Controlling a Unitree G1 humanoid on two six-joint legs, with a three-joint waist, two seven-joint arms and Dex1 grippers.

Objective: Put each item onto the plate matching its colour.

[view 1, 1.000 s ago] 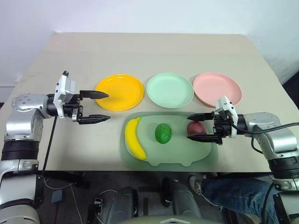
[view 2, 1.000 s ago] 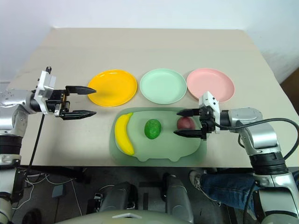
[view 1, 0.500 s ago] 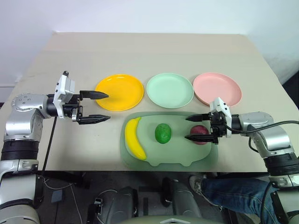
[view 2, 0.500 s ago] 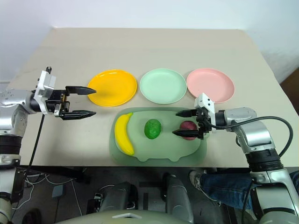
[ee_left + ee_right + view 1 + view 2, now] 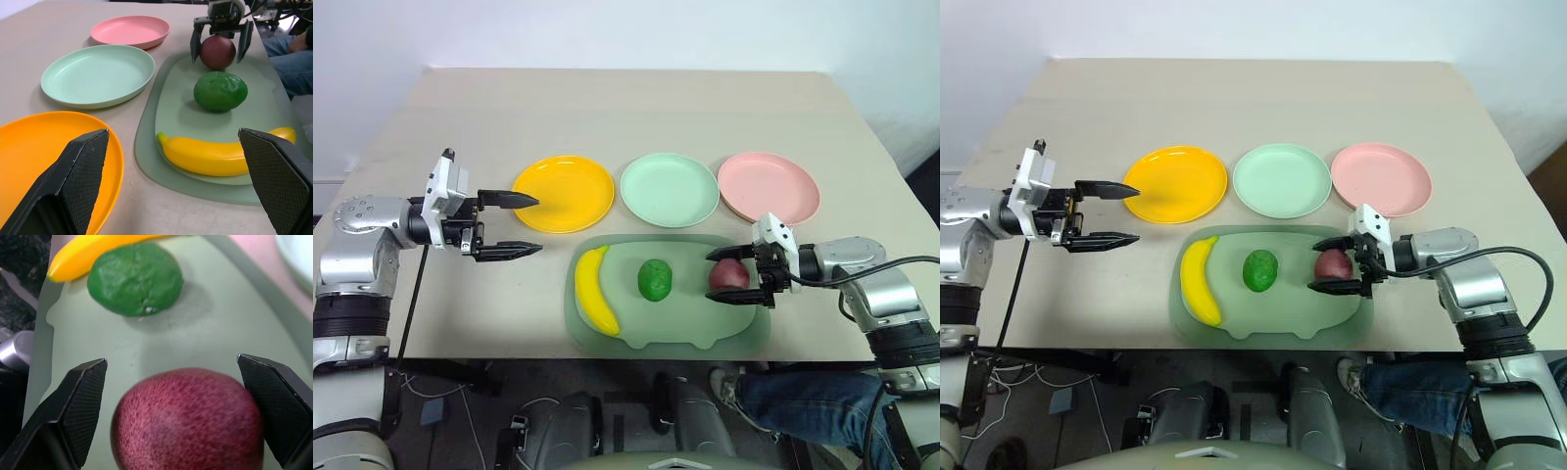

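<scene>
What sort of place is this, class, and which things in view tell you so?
Probably a robot test room: a plain table against a bare wall, toy fruit on a green board beside three coloured plates, and loose cables on the floor.

The right wrist view cut off the dark-red fruit (image 5: pixel 188 421) below and the banana (image 5: pixel 93 249) above.

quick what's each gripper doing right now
Left gripper: open, holding nothing.
Right gripper: open, jaws either side of the dark-red fruit, not gripping.
</scene>
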